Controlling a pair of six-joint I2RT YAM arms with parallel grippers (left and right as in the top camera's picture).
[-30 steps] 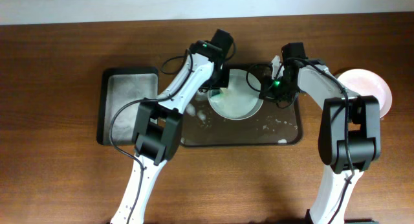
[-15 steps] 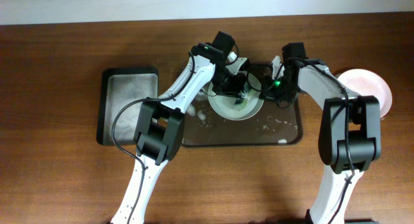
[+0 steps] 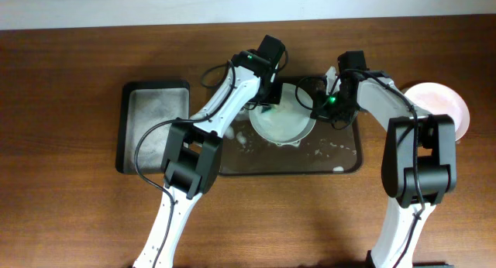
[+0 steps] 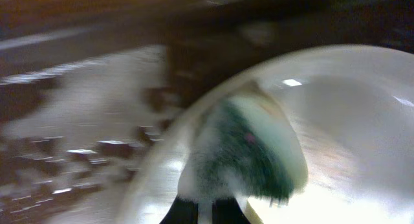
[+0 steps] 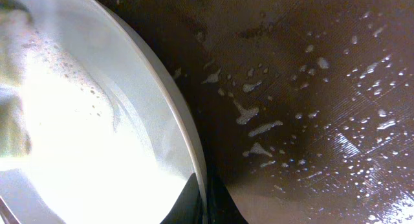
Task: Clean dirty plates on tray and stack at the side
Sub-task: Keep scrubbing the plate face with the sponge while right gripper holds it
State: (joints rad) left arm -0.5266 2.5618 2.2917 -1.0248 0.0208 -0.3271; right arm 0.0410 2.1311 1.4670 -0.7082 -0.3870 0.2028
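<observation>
White plate [image 3: 288, 127] lies on the tray [image 3: 263, 161], towards its far edge and about midway along. Face wet and sudsy; in the right wrist view the plate [image 5: 84, 120] carries a film of fine bubbles. No orange marks can be made out on it.

Right gripper [image 3: 319, 107] is at the plate's right rim. Close up, its two fingers [image 5: 194, 201] are pinched narrow on the rim, one on each side of the edge.

Left gripper [image 3: 270, 105] is at the plate's far-left edge, clamped tight on a sponge [image 3: 266, 111]. The left wrist view is blurred, but the sponge [image 4: 249, 153] shows green and white with foam, pressed on the plate [image 4: 349, 120] just inside the rim.

Tray floor around the plate is dark and wet, with white suds [image 5: 259, 130] spattered over it, thickest left of the plate [image 3: 329, 148].

Side plate [image 3: 442, 105], pinkish white, rests on the table [image 3: 70, 214] to the right of the tray, well apart from the one being held; whether it is one plate or a stack I cannot tell.

Small tray [image 3: 153, 125] lies left of the big one, just beside it, with a greyish film on its floor.
</observation>
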